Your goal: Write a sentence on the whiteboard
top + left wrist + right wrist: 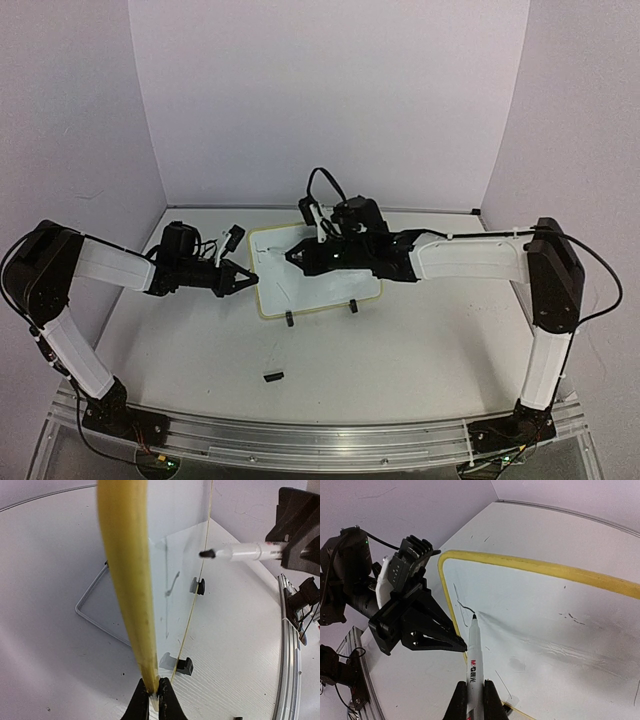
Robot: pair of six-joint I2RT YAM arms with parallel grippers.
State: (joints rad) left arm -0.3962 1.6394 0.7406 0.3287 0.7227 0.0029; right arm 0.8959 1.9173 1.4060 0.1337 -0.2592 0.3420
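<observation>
The whiteboard [300, 292] stands tilted on its two black clip feet, white with a pale yellow rim [127, 580]. My left gripper [154, 692] is shut on the rim of its left edge, also seen from the right wrist [460, 644]. My right gripper [474, 695] is shut on a white marker [472, 650] with a black tip. The tip meets the board [545, 620] near its upper left corner. Of the sentence, a single short curved black stroke [464, 606] shows, ending at the tip. From above, the right gripper [297, 255] hangs over the board's upper left part.
A small black marker cap [272, 376] lies on the table in front of the board. The clip feet [290, 319] stick out at the board's lower edge. A wire stand [95, 615] sits behind the board. Purple walls close in the back and sides.
</observation>
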